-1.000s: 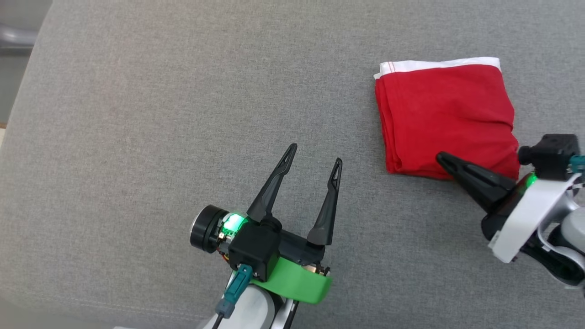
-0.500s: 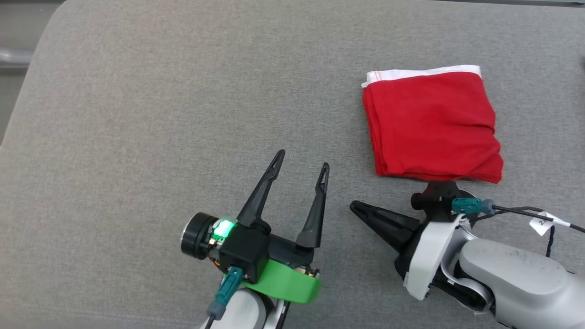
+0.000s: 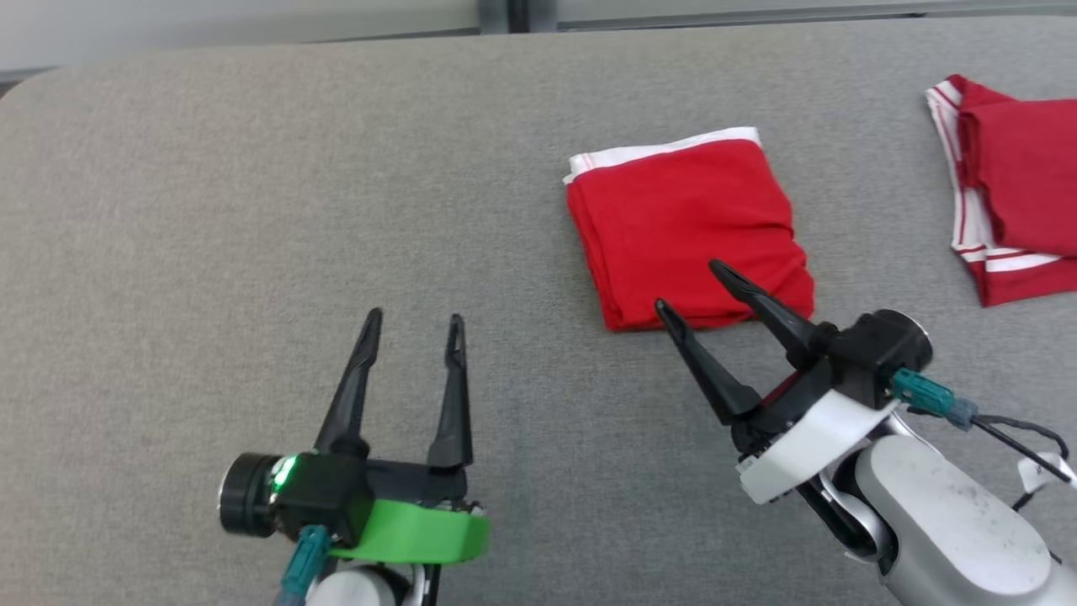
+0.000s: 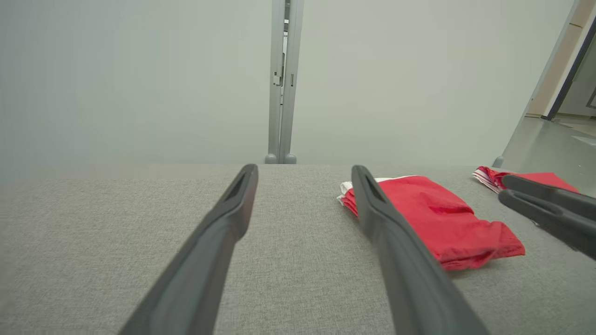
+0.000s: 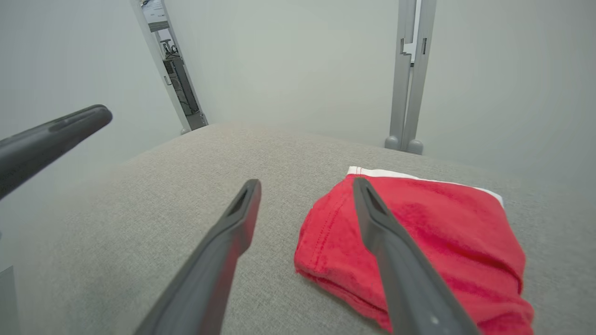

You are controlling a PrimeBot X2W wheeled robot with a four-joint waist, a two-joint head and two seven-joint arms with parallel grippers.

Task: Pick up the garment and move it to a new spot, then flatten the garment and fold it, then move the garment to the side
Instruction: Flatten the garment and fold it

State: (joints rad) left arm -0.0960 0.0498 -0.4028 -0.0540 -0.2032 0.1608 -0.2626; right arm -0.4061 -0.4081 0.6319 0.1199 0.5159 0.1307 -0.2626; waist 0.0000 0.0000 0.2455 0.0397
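Note:
The garment (image 3: 686, 231) is red with a white waistband, folded into a rough square on the grey padded surface (image 3: 252, 210); it also shows as the garment (image 4: 437, 218) and the garment (image 5: 419, 237). My right gripper (image 3: 688, 288) hovers open at its near edge, one fingertip over the red cloth, nothing held. In the right wrist view the right gripper (image 5: 307, 186) straddles the garment's near left corner. My left gripper (image 3: 415, 321) stands open and empty over bare surface, well left of the garment; its fingers (image 4: 223, 232) frame grey cloth.
A second red garment with white stripes (image 3: 1010, 202) lies at the far right edge. The surface's rounded far left corner (image 3: 34, 80) meets a pale wall. A grey door post (image 4: 281, 83) stands behind the far edge.
My right gripper has gone from shut to open and swung its fingers toward the garment's near edge. The head camera has shifted, bringing the second red garment into sight.

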